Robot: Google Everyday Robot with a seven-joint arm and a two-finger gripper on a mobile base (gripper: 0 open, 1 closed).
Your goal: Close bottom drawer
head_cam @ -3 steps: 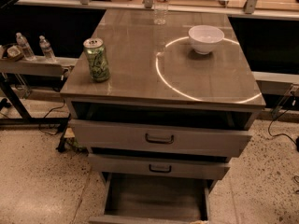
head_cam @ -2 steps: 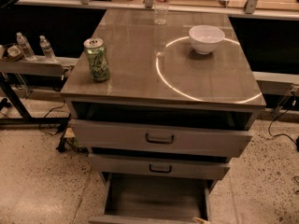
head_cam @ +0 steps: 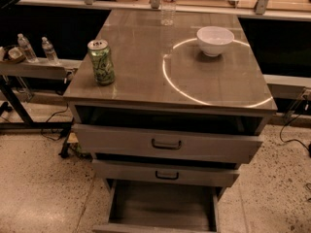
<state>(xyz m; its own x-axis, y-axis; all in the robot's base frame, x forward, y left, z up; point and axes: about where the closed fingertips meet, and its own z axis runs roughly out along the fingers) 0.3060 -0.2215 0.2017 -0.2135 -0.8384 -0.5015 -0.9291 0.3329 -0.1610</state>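
Note:
The bottom drawer is pulled far out at the foot of the grey cabinet; its long plain grey tray shows, and its front panel is cut off by the lower frame edge. Above it the mid-sized drawer front and the widest drawer front each stand slightly out, each with a small dark handle. My gripper is not in view in the camera view.
A green can stands on the cabinet top at the left; a white bowl at the back right; a clear bottle at the back. A side shelf with small bottles is at left. Cables lie on the speckled floor.

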